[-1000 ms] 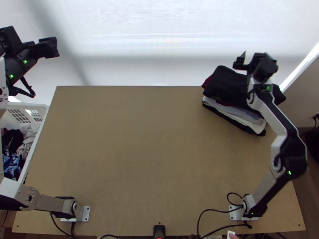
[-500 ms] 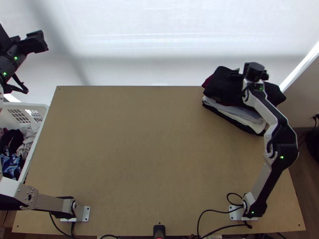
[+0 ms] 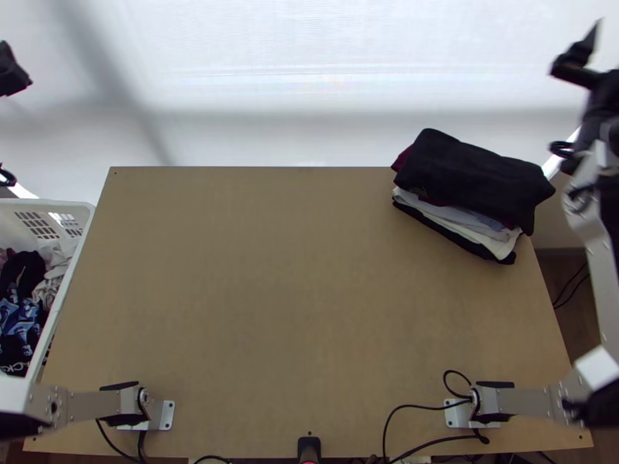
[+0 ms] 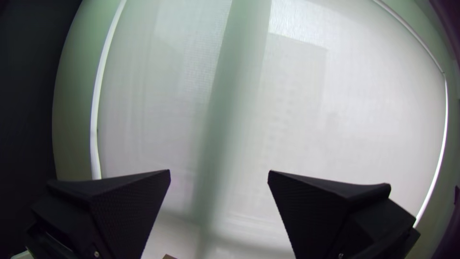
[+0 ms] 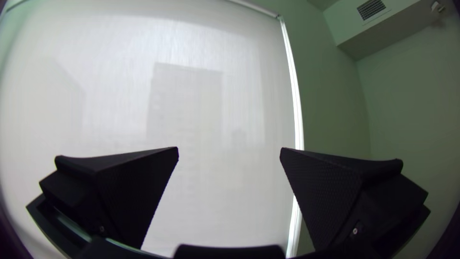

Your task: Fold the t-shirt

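Folded clothes lie in a stack (image 3: 472, 182) at the table's back right corner, a black folded garment on top, grey and white ones below it. In the top view my left gripper (image 3: 11, 73) is at the upper left edge, beyond the table. Off the table's back right, my right gripper (image 3: 584, 66) is held up, apart from the stack. The left wrist view has the left gripper (image 4: 219, 172) open with nothing between its fingers. Wide apart too are the fingers of the right gripper (image 5: 229, 149) in the right wrist view, holding nothing.
A white basket (image 3: 58, 207) with loose clothes stands at the table's left. The bare wooden table (image 3: 294, 294) spreads between the arm bases and the stack. Black cables (image 3: 410, 410) run along the near edge by the right base. A white blind (image 3: 309, 85) hangs behind.
My right gripper has moved from over the stack to the right, off the table, uncovering the black garment. The left gripper has moved farther left, toward the view's edge.
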Motion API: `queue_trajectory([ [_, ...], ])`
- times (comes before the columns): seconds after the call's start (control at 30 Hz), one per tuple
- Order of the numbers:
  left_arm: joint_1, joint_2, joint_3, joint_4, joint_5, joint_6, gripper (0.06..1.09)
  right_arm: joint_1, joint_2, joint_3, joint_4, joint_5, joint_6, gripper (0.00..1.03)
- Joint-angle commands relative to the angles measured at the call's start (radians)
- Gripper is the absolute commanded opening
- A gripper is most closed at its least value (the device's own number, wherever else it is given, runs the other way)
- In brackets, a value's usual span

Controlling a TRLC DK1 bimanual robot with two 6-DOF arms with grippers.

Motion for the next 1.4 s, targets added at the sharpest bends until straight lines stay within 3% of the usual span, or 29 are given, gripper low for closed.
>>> queue_trajectory([
  [0.0, 0.013, -0.130, -0.160, 0.091, -0.009, 0.010, 1.05, 0.022, -0.137, -0.051, 0.013, -0.064, 0.023, 0.99],
  [0.27, 0.031, -0.414, -0.601, 0.300, -0.009, 0.080, 1.05, 0.105, -0.525, -0.336, 0.001, -0.168, -0.037, 0.99],
  [0.43, 0.031, -0.612, -0.921, 0.429, -0.009, 0.083, 1.05, 0.180, -0.772, -0.620, 0.006, -0.170, -0.096, 0.99],
  [0.7, 0.034, -0.837, -1.312, 0.561, -0.007, 0.109, 1.05, 0.191, -1.120, -1.089, 0.015, -0.170, -0.108, 0.99],
  [0.9, 0.028, -0.994, -1.547, 0.625, -0.007, 0.120, 1.05, 0.198, -1.404, -1.387, -0.082, -0.170, -0.079, 0.99],
  [1.0, 0.020, -1.074, -1.639, 0.621, -0.006, 0.120, 1.04, 0.197, -1.404, -1.417, -0.159, -0.163, 0.012, 0.99],
  [1.23, -0.006, -1.224, -1.797, 0.562, -0.006, 0.117, 1.04, 0.214, -1.404, -1.555, -0.226, -0.163, 0.090, 0.99],
  [1.37, -0.009, -1.317, -1.863, 0.501, -0.006, 0.122, 1.04, 0.227, -1.404, -1.677, -0.246, -0.162, 0.032, 1.00],
])
